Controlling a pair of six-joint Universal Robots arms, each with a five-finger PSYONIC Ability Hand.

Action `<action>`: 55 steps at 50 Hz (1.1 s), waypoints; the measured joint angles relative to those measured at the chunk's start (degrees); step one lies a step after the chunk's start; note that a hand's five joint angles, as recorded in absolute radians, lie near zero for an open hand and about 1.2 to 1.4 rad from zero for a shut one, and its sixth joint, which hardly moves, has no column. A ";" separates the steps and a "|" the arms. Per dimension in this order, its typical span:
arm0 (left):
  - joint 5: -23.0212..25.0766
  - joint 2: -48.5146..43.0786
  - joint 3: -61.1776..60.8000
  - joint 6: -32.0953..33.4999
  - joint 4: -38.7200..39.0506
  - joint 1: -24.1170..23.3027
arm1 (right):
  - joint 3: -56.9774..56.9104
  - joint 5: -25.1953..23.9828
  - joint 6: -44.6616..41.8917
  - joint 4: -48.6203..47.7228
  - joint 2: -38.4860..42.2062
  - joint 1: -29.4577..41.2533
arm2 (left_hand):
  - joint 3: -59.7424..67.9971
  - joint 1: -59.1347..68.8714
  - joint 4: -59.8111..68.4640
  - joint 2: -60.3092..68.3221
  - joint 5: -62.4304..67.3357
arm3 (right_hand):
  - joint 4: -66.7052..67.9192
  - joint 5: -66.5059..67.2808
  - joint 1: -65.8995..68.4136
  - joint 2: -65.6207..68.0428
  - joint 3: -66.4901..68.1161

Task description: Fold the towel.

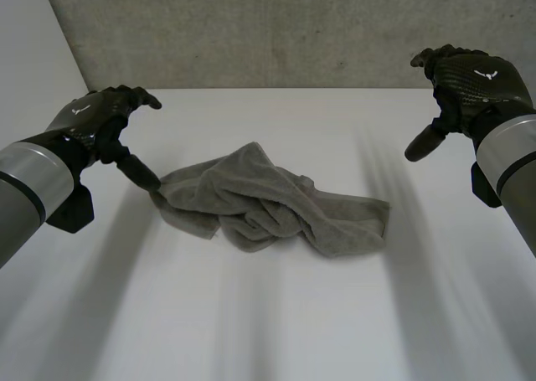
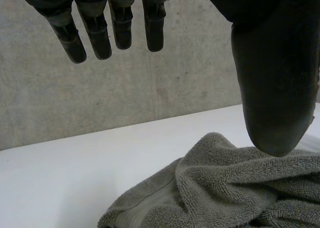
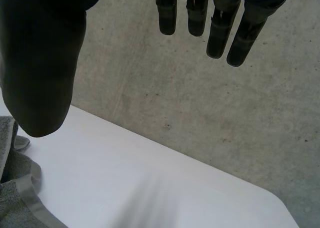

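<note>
Your left hand [image 1: 90, 117] hovers released, thumb by the left end of the crumpled towel [image 1: 268, 201], central on the table [image 1: 276, 322]; your right hand [image 1: 469, 79], released too, hangs far right. Nothing grasped yet: find corners, spread it.

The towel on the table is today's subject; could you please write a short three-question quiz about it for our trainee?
1. True or false: the towel lies neatly folded on the table.
2. Fill in: the right hand, with its fingers straight and holding nothing, counts as ___.
3. Which hand is nearer the towel? A) left hand B) right hand C) both equally near

Key: 1 false, it is crumpled; 2 open; 3 A.
</note>
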 measured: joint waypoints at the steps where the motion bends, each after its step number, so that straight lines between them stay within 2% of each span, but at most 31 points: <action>1: 0.00 0.00 0.02 0.00 0.01 0.00 | -0.04 0.00 0.00 0.00 0.00 0.00 | 0.00 0.00 0.00 0.00 0.00 | 0.00 0.00 0.00 0.00 0.00; 11: 0.07 -0.02 0.33 0.00 0.56 0.10 | -0.45 -0.63 0.06 0.13 0.07 0.01 | 0.00 0.00 0.00 0.00 0.00 | 0.00 0.00 0.00 0.00 0.00; 23: 0.16 0.06 0.51 0.00 2.78 0.03 | -0.09 -4.91 0.33 1.20 0.99 -0.11 | 0.00 0.00 0.00 -0.01 0.00 | -0.29 0.00 0.00 0.00 0.00; 37: 0.21 -0.01 0.88 0.00 2.93 -0.01 | -0.34 -5.70 0.19 1.27 0.87 -1.72 | 0.02 0.00 0.00 -0.02 0.00 | -0.29 0.00 0.00 0.00 -0.10; 41: 0.42 -0.79 1.10 0.16 3.71 -0.08 | -0.67 -7.50 0.08 1.69 0.93 -1.41 | 0.02 0.00 0.00 -0.02 0.00 | -0.29 -0.01 0.00 0.00 -0.26; 45: 1.36 -4.03 2.81 1.46 5.23 -0.09 | -1.08 -11.74 0.07 3.31 2.48 -1.16 | 0.02 0.00 0.00 -0.02 0.00 | -0.29 0.00 0.00 0.00 -0.26; 48: 3.61 -10.34 6.71 4.17 6.12 -0.10 | -1.55 -16.36 0.54 5.23 6.32 -1.09 | 0.02 0.00 0.00 -0.02 0.00 | -0.29 0.00 0.00 0.00 -0.26; 55: 11.32 -27.71 19.72 10.82 1.03 -0.42 | -1.28 -20.11 3.78 6.56 16.50 -0.65 | 0.02 0.00 0.00 -0.09 0.00 | -0.29 0.00 -0.01 0.00 -0.27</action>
